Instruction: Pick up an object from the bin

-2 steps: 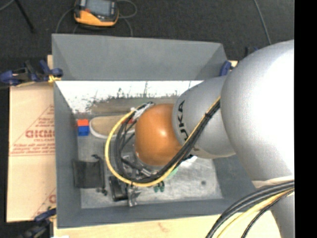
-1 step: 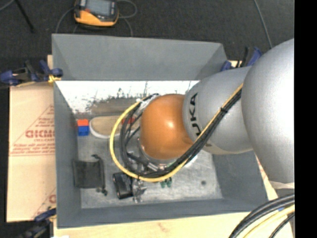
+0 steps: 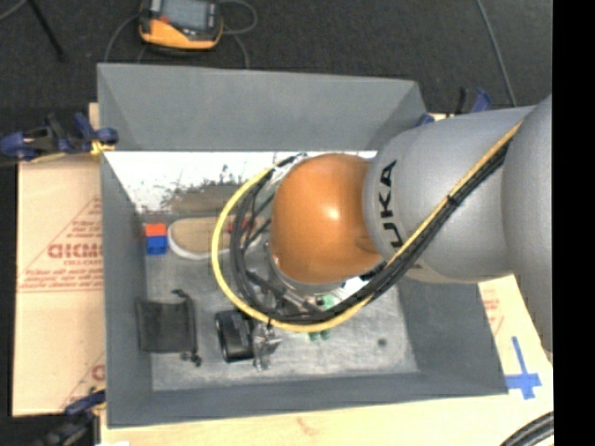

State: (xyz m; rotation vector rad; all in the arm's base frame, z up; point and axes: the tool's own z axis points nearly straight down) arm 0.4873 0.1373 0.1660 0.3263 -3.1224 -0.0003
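While the orange wrist cover hides much of the bin floor, you see the gripper low at about 6 o'clock, close to the front wall. You cannot tell whether it is wide, narrow or holding anything. A small black boxy thing sits just beside it at its 9 o'clock. Farther that way lies a flat black piece. At the bin's 10 o'clock a blue-and-orange block sits next to a beige oval. Small green bits lie at the gripper's 3 o'clock.
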